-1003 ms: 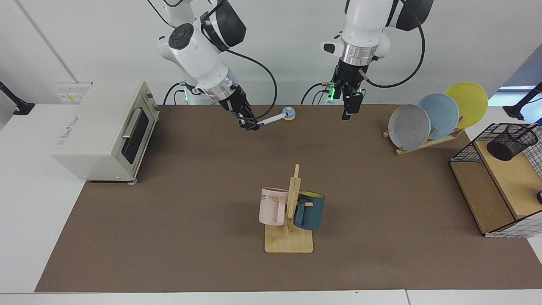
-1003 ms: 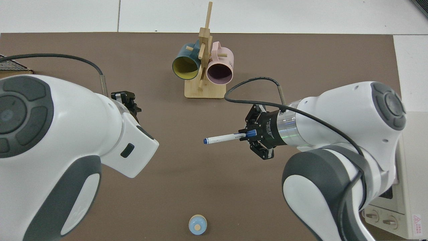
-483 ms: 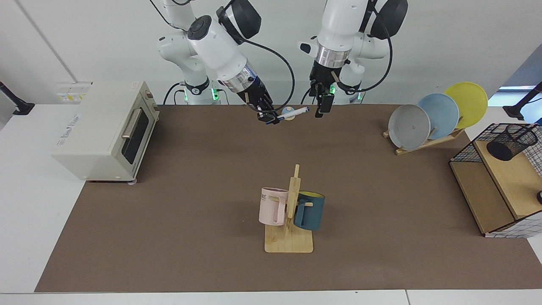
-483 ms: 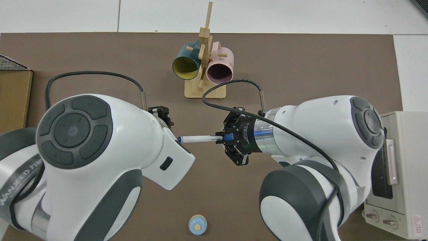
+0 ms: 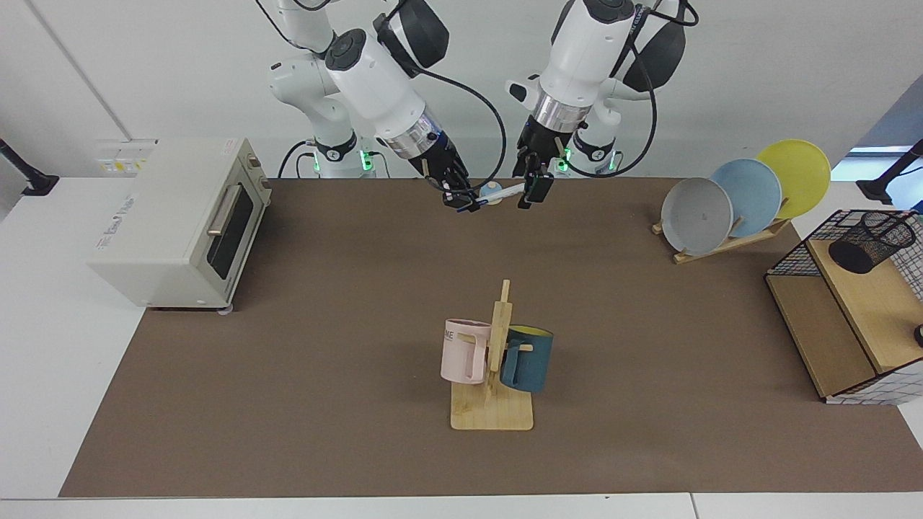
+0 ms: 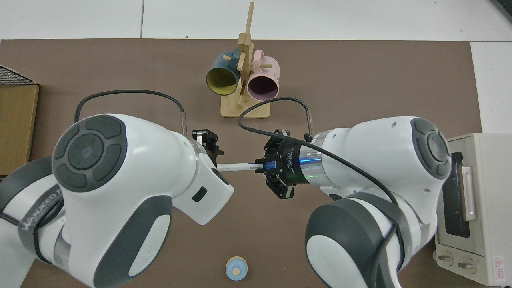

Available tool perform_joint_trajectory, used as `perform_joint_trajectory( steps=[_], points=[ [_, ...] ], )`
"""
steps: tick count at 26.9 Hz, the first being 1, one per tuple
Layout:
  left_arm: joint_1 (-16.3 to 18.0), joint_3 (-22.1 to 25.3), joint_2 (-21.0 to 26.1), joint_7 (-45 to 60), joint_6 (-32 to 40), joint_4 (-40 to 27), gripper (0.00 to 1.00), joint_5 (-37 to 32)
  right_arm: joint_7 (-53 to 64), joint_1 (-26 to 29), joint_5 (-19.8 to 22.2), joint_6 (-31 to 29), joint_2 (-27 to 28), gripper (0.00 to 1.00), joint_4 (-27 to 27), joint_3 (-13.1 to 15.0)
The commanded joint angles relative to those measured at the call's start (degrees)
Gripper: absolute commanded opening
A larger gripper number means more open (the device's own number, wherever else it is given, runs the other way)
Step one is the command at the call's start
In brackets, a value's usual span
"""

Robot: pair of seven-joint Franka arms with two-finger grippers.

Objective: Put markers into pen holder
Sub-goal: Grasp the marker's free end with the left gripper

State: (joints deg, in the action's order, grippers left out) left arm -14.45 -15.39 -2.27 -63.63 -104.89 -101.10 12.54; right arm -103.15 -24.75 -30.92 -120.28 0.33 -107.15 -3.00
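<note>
left claw [image 5: 532, 192] now nearer, open, at white marker's [image 6: 237, 167] free end; right claw [image 5: 459, 199] gripping blue cap

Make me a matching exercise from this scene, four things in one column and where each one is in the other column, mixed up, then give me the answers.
Things:
1. marker
2. pen holder
3. pink mug
4. grey plate

Places:
A. on the wooden shelf inside the wire basket
B. held at one end by the right gripper, its other end at the left gripper
C. standing in the wooden plate rack
D. hanging on the wooden mug stand

Pairs: 1-B, 2-A, 3-D, 4-C
</note>
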Motion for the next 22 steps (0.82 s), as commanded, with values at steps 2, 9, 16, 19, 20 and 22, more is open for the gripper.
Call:
perform_joint_trajectory(
  steps=[2, 9, 16, 19, 20, 22],
  points=[
    [0.7, 0.6, -1.9, -3.9, -2.4, -2.6, 0.0, 3.8, -0.2, 0.1, -1.4, -1.6, -0.4, 0.0, -1.1, 0.1],
    [1.2, 1.1, -2.0, -5.1, -2.7, -3.1, 0.0, 5.2, 0.1, 0.2, -1.3, -1.4, -0.4, 0.0, -1.4, 0.2],
    [1.2, 1.1, -2.3, -5.1, -2.1, -3.3, 0.0, 5.1, 0.0, 0.9, -0.3, -0.7, -0.4, 0.71, -1.7, 0.6],
    [1.2, 1.4, -2.5, -5.2, -1.5, -3.3, 0.0, 4.8, 0.7, 2.9, 1.1, -0.7, -0.3, 0.93, -1.7, 0.5],
    [1.2, 1.4, -2.6, -4.9, -1.3, -3.3, 0.0, 4.6, 1.0, 3.0, 2.2, -0.7, -0.3, 0.96, -1.7, 0.5],
    [1.5, 2.4, -2.7, -3.8, 0.4, -3.3, 0.0, 4.2, 2.0, 3.0, 5.4, -0.7, -0.3, 0.98, -1.6, 0.5]
  ],
)
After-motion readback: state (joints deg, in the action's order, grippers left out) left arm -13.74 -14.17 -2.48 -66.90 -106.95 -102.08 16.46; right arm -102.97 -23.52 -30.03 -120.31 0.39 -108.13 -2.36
